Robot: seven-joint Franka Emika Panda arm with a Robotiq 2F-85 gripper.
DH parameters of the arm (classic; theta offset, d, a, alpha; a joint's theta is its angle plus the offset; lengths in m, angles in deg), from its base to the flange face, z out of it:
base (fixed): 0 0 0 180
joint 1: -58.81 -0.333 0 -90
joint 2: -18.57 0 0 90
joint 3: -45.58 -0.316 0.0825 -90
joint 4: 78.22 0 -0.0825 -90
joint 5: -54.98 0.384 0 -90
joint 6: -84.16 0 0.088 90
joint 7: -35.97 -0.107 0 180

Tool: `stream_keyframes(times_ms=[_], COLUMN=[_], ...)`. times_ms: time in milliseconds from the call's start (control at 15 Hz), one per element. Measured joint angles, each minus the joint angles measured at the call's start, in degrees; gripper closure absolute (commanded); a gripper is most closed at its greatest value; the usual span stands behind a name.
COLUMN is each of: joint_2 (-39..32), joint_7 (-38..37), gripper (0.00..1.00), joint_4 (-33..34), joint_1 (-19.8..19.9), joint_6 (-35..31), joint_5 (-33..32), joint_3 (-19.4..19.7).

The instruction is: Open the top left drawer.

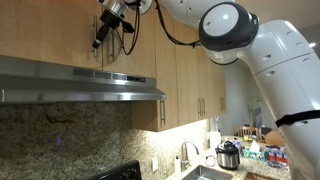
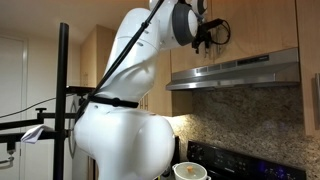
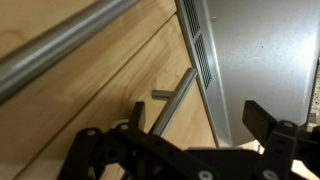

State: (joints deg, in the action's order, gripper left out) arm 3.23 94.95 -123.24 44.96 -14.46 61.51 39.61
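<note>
The top left drawer (image 1: 45, 30) is a short light-wood door above the range hood; in the wrist view its wood face (image 3: 100, 95) fills the left side. Its slim silver bar handle (image 3: 176, 98) runs down between my fingers, close to the left fingertip (image 3: 136, 116) and apart from the right one (image 3: 262, 118). My gripper (image 3: 198, 118) is open around that bar. In both exterior views the gripper (image 1: 98, 42) (image 2: 202, 42) is raised against the cabinet front above the hood. A second bar (image 3: 60, 45) crosses the upper left, blurred.
The stainless range hood (image 1: 80, 88) (image 2: 235, 72) (image 3: 260, 50) juts out just below the doors. Taller wood cabinets (image 1: 190, 70) stand beside it. A cooker (image 1: 228, 155) and clutter sit on the counter, and a pot (image 2: 190, 172) on the stove. A black stand (image 2: 65, 100) rises behind the arm.
</note>
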Motion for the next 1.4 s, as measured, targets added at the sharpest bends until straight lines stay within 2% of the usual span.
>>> stream_keyframes(times_ms=[467,800,1067,1400], joint_2=[0.2,0.3,0.5,2.7], joint_7=[6.9,9.5,9.6,9.6], gripper=[0.00,0.00,0.00,0.00], joint_4=[-0.2,-1.5,-2.7,-6.1], joint_1=[8.0,11.4,12.8,13.0], joint_6=[2.1,3.5,4.5,3.4], joint_5=[21.5,32.4,37.4,38.1], joint_3=[-0.9,-1.1,-1.2,-1.1])
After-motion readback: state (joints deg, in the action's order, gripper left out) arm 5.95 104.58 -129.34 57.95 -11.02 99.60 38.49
